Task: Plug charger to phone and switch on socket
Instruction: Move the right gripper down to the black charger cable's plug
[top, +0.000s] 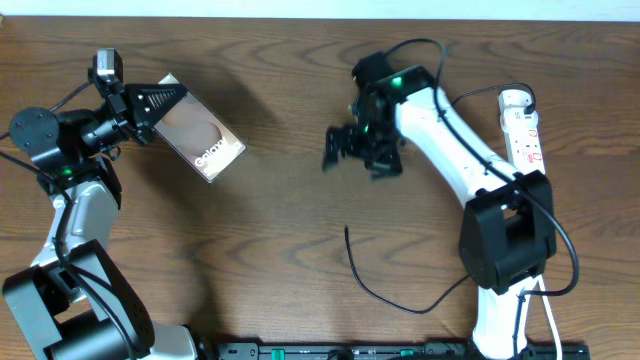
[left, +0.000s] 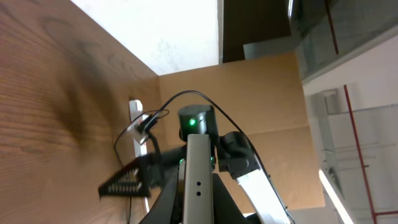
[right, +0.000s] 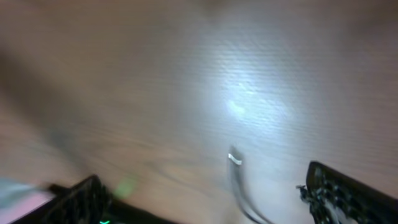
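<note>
While left jaws clamp the phone (top: 203, 137), charger tip (right: 235, 159) shows between parted right jaws.

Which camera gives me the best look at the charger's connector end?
Overhead. The charger shows sharp, a thin black curve on the table, its connector tip lying free, apart from the right gripper. Right wrist shows only a blurred tip between its open fingers. Left wrist shows no clear sign of it.

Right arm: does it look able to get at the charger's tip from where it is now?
Probably yes. The right gripper is open above bare table, and the charger tip lies loose close by with nothing over it; the blurred wrist view shows it between the fingers.
</note>
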